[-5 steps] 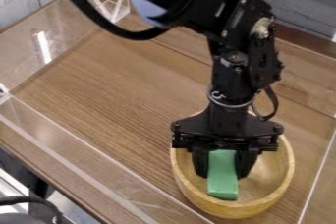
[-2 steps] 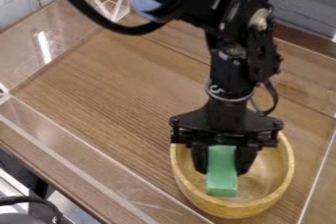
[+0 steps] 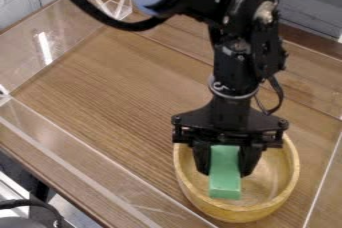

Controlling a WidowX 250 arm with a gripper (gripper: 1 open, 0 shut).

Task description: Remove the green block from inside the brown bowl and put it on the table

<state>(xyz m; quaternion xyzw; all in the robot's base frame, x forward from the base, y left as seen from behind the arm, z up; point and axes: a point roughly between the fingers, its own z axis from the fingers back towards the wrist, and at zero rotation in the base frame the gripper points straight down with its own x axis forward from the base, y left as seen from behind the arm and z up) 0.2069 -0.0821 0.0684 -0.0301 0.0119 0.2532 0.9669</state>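
Observation:
The brown bowl (image 3: pixel 267 197) sits on the table (image 3: pixel 107 92) at the lower right, near the front clear wall. The green block (image 3: pixel 225 180) stands tilted inside it, its lower end down in the bowl's hollow. My gripper (image 3: pixel 226 160) points straight down into the bowl, and its two black fingers are shut on the upper part of the green block, one on each side. The block's top end shows between the fingers.
Low clear plastic walls (image 3: pixel 80 162) edge the table along the front and left. The black arm (image 3: pixel 241 42) rises from the bowl toward the upper left, with cables trailing. Bare wood-grain surface stretches left of the bowl.
The arm's upper part has shifted slightly to the left in the picture. The gripper stays shut on the green block inside the bowl.

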